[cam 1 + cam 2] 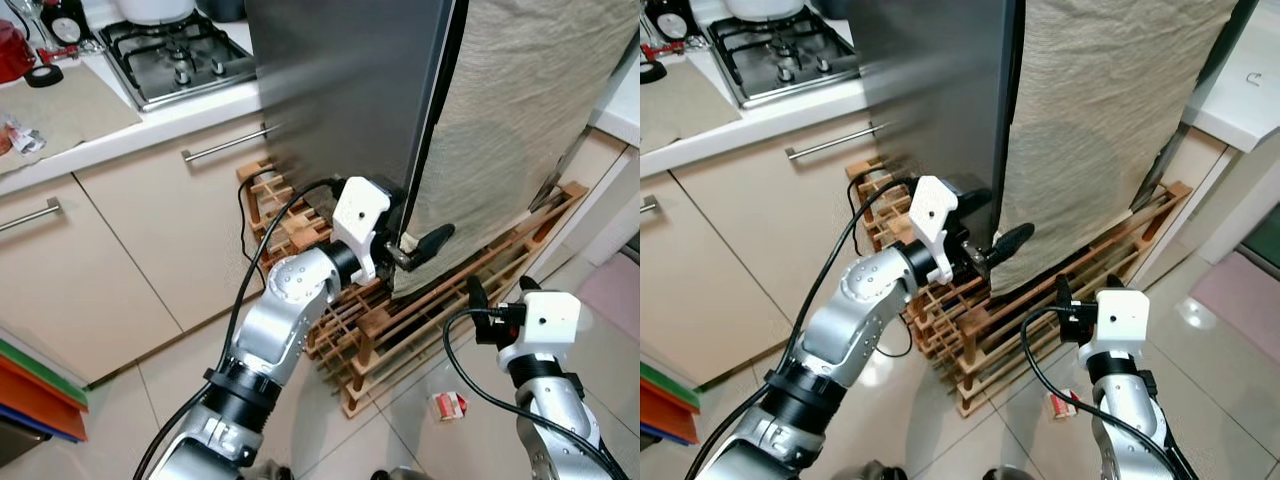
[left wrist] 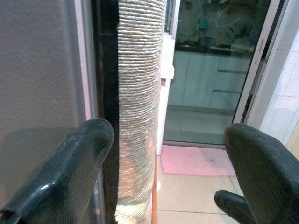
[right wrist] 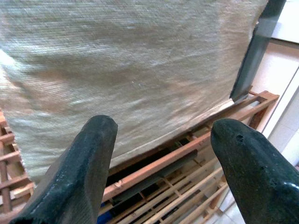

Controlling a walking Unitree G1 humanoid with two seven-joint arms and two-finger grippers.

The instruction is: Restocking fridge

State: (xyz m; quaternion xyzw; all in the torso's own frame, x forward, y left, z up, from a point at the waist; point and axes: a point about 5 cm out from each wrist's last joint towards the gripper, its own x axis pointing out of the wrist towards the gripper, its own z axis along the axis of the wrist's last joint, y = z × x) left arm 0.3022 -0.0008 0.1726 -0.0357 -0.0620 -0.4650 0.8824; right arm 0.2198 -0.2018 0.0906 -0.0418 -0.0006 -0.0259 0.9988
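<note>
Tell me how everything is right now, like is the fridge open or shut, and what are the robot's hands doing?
Fridge door: shut.
Cloth: hanging over the fridge's front.
Left tool: open, at the door's edge, straddling the cloth's edge.
Right tool: open, holding nothing, low before the wooden rack.
Small red packet: lying on the floor.

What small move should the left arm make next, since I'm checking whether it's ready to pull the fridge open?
Probably ease the left tool a little further in, then close. Its fingers are open and straddle the edge of the fridge door where the beige cloth hangs, so nothing is gripped yet. The right tool waits open, low beside the wooden rack.
</note>
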